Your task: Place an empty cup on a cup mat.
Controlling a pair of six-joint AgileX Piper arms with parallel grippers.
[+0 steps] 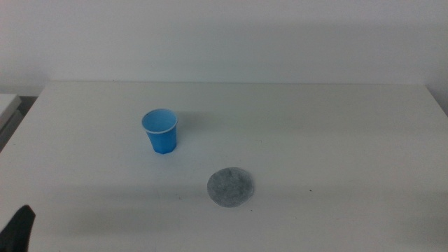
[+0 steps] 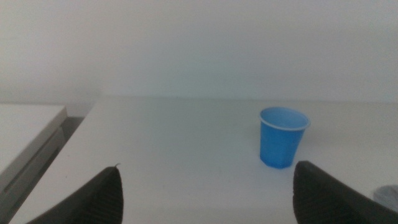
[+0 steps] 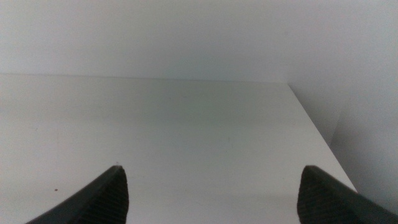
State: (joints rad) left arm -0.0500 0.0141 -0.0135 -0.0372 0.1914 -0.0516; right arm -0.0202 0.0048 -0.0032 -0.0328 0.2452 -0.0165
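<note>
Cup (image 1: pixel 160 131) stands upright on the white table (image 1: pixel 315 140), left of the middle, with its open mouth up and nothing inside that I can see. It is small, bright blue, with a thin pale rim (the lower part has flat facets). The cup mat (image 1: pixel 230 187) lies flat on the table nearer to the front edge and a little to the right of the cup; the two are near but apart. It is a round grey speckled disc.

The left gripper (image 2: pixel 205 199) moves above the front left corner of the table, its dark jaws spread wide with nothing between them, facing the cup. The right gripper (image 3: pixel 211 199) is also spread wide and holds nothing; it looks over bare table towards the far right corner.

Behind the table rises a plain pale wall (image 1: pixel 224 35). The table top is matte white.
</note>
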